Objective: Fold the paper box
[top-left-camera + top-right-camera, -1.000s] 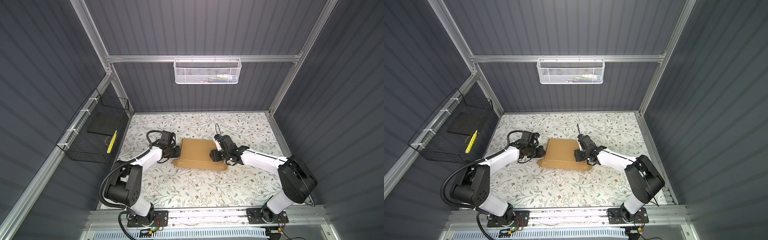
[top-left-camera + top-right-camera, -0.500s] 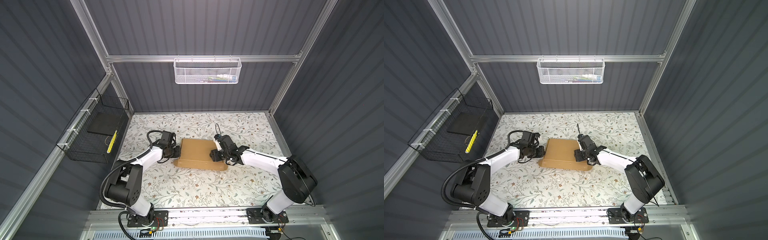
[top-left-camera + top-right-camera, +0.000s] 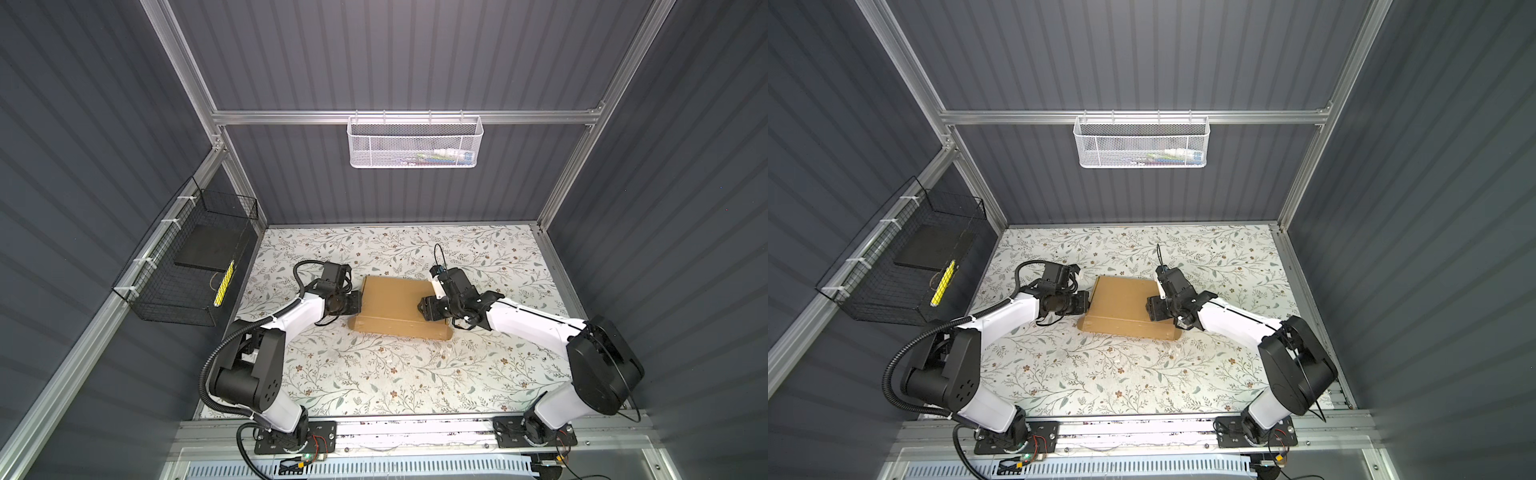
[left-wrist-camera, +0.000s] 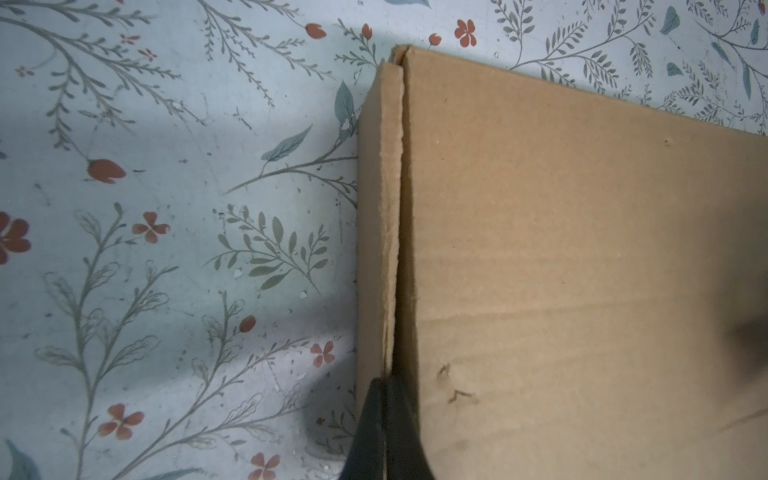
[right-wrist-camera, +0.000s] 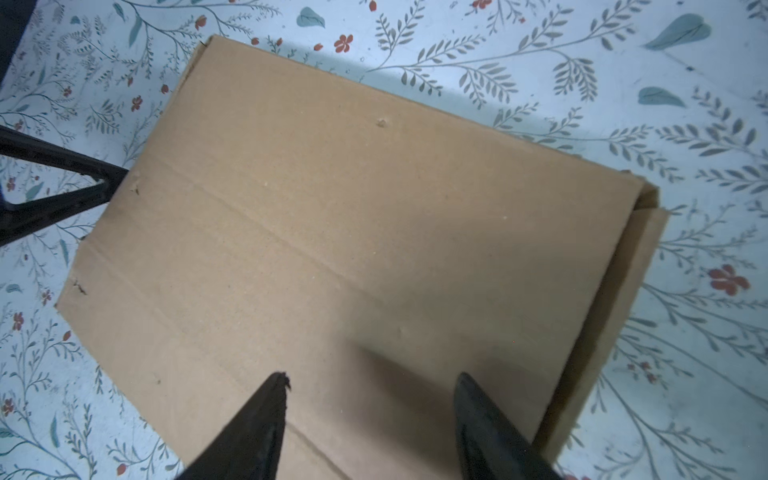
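Presently: paper box (image 3: 399,301), lid down, at the centre of the floral mat (image 3: 374,374) in both top views.
Left gripper (image 3: 358,302) sits at the box's left edge, jaws together; the left wrist view shows its tips at the seam between side wall and lid, lower centre of frame. Right gripper (image 3: 423,309) is over the lid's right part, jaws apart; contact cannot be told. Only the right wrist view shows a side wall standing off the lid at frame right. Only the top views show the black wire basket (image 3: 187,266) at left and the white mesh basket (image 3: 415,141) at upper centre.
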